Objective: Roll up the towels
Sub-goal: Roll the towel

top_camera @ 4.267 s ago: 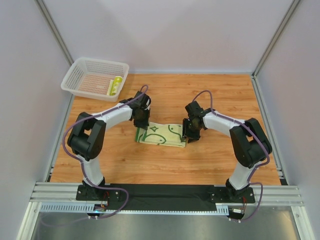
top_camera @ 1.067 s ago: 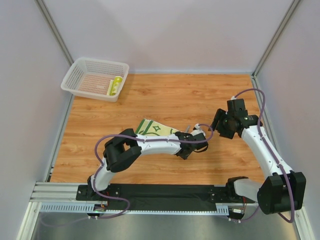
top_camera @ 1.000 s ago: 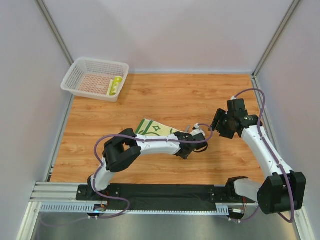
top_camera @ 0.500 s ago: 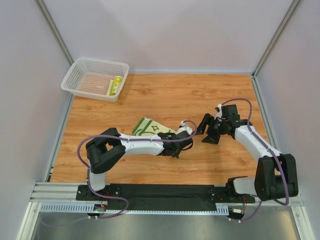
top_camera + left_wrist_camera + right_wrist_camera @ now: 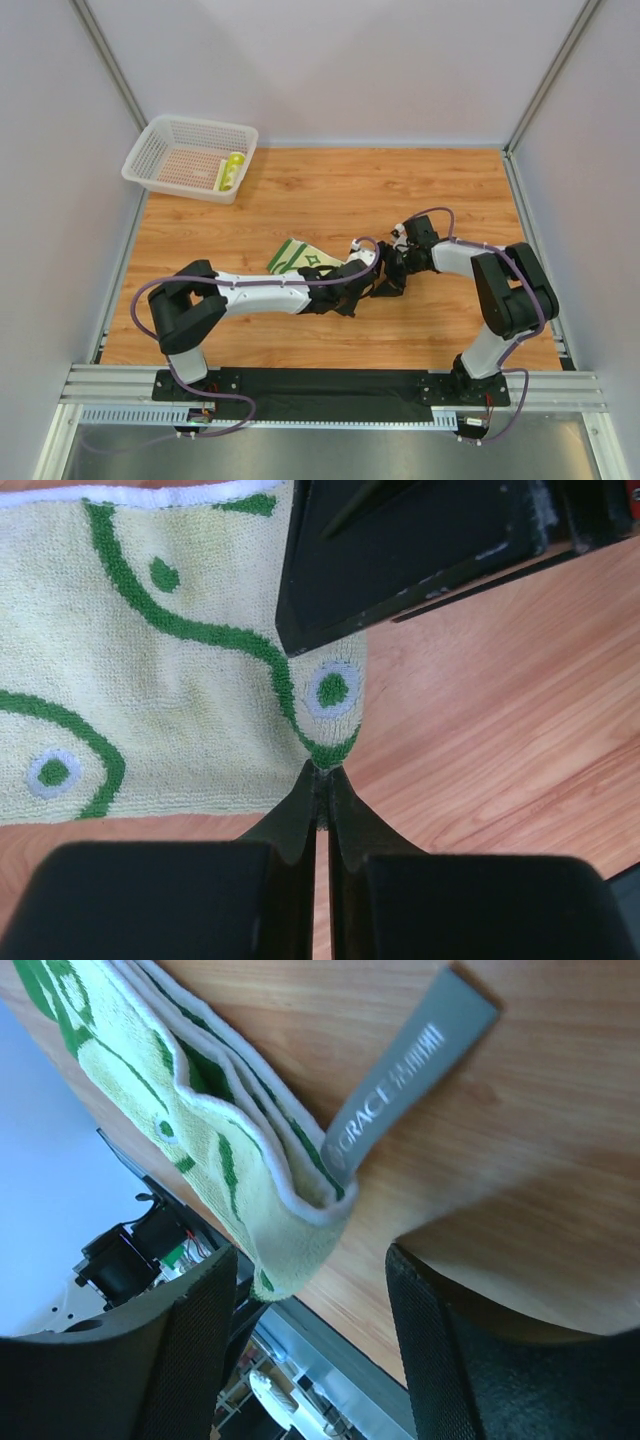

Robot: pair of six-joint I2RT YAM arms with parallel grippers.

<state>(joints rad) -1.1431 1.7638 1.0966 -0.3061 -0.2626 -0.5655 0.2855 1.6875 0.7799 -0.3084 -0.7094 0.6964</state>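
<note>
A cream towel with green swirls lies flat on the wooden table; its right end is hidden under both arms. In the left wrist view the towel spreads to the upper left, and my left gripper is shut on its near corner. My right gripper is open, its fingers either side of the towel's folded end, beside a grey label. From above, the left gripper and right gripper almost meet. A rolled yellow-green towel lies in the basket.
A white mesh basket stands at the table's far left corner. The right gripper's black body hangs close over the left gripper. Grey walls enclose the table on three sides.
My left gripper has shut on the towel's corner and drawn a little to the left. The right arm has swung in from the right and down to the towel's right end.
</note>
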